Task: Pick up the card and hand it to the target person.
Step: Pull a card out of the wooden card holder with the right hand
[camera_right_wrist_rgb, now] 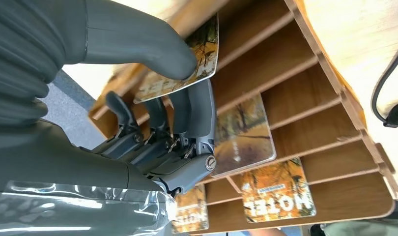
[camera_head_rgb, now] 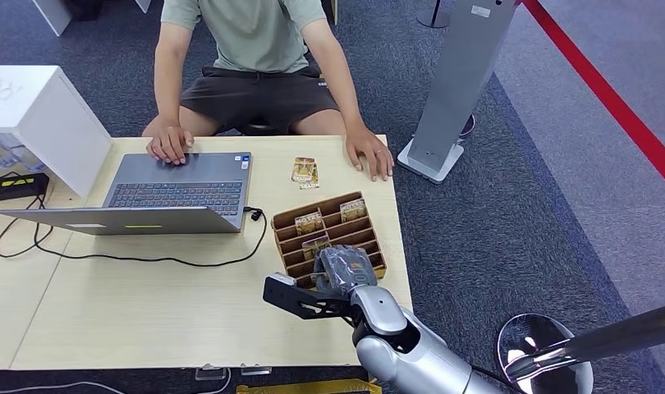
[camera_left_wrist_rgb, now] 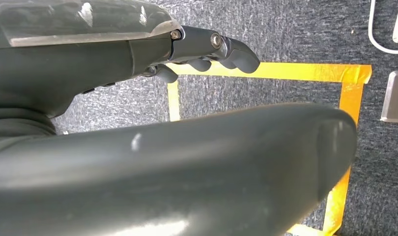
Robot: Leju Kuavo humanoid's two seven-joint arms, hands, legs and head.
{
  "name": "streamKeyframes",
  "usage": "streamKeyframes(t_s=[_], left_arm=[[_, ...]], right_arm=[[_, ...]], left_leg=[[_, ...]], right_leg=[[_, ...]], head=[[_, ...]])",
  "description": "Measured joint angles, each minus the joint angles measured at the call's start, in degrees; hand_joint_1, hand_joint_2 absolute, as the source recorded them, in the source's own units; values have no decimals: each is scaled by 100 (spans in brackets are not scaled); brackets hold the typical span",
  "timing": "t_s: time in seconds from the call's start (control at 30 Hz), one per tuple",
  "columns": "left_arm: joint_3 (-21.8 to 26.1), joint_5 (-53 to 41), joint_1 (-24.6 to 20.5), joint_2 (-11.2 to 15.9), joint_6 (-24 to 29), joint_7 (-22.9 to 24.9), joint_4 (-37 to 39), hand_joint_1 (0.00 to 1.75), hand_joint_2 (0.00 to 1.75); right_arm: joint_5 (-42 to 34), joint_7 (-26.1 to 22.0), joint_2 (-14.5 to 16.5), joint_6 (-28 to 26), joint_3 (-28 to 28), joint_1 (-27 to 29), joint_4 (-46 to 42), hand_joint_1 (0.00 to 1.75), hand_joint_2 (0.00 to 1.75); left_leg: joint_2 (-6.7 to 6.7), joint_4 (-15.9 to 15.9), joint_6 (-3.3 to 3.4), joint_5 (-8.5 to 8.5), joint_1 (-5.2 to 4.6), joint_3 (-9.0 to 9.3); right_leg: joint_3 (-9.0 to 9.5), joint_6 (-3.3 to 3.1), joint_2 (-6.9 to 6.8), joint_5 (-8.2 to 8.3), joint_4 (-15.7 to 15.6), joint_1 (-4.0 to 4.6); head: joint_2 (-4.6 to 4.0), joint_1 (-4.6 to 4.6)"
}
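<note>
The right robot hand (camera_right_wrist_rgb: 153, 123) has a card (camera_right_wrist_rgb: 187, 64) pinched between its thick thumb, pressed on the printed face, and the darker fingers (camera_right_wrist_rgb: 197, 110) behind it. The card is tilted and partly raised out of its slot in the wooden card rack (camera_head_rgb: 370, 238), which sits at the right edge of the surface (camera_head_rgb: 149, 304), toward the near corner.

The step in hand looks like drawing the card clear of the rack. To do it well, lift along the line of the slot so the card's lower edge does not catch on the thin wooden dividers, and keep the thumb pressure steady, since the glossy face could slip. The other cards (camera_right_wrist_rgb: 246, 132) stand in neighbouring slots just beside the fingers, so the hand should rise without brushing them.

Once clear, carry the card across to the far edge, where the person's hand (camera_head_rgb: 370, 156) rests flat near two loose cards (camera_head_rgb: 304, 171). The laptop (camera_head_rgb: 177, 193) and its cable lie toward the left, well out of that path.

The left robot hand (camera_left_wrist_rgb: 207, 46) hangs over the carpet, holding nothing, fingers loosely curled.
</note>
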Motion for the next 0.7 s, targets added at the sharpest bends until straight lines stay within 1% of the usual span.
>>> streamKeyframes(t_s=[0.3,0.57,0.7], left_arm=[[-4,-145,-1,2,143,2,0,0,0],[-4,-99,0,3,90,-59,0,0,0],[-4,-96,0,4,52,-80,0,0,0]], right_arm=[[-4,-18,2,-13,-2,-3,1,175,175],[50,-74,-1,-66,-6,-12,-4,175,175],[102,-105,-15,-97,-17,-110,-112,175,175]], left_leg=[[0,0,0,0,0,2],[0,0,0,0,0,2],[0,0,0,1,0,2]], right_leg=[[1,0,0,0,0,0],[2,0,0,0,0,0],[2,0,0,1,0,0]], head=[[0,-2],[0,-1],[0,0]])
